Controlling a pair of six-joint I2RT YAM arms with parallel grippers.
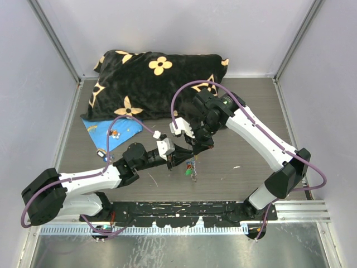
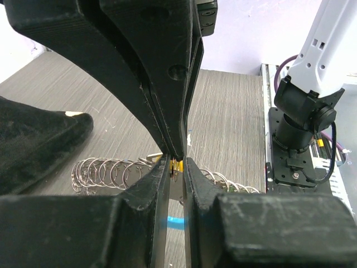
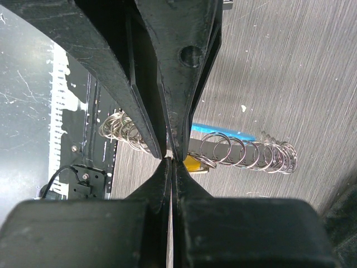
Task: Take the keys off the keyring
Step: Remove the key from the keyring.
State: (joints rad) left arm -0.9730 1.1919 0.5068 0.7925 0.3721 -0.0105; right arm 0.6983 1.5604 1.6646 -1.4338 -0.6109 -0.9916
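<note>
Meeting just below the centre of the top view, two pincers close on one keyring. Coming from the lower left, the left pincer (image 1: 184,157) has its fingers (image 2: 156,184) drawn nearly together. They are clamped on the keyring (image 2: 106,174), a coil of silver wire loops, with a small yellow piece (image 2: 177,166) pinched at the tips. Just to its right, the right pincer (image 1: 198,149) points down from the upper right, its fingers (image 3: 150,111) pressed together on the same coil. The keys (image 1: 191,169) form one small cluster directly under both pincers. Red and green heads show, but the keys are too small to count. Only the wrist views show loops fanning out on both sides of each pincer, and one light-blue section (image 3: 223,132). Only the top view shows the keys. On the grey tabletop (image 1: 223,178), in the upper left, lie one blue sheet (image 1: 106,133) and one black flowered pillow (image 1: 162,84).
</note>
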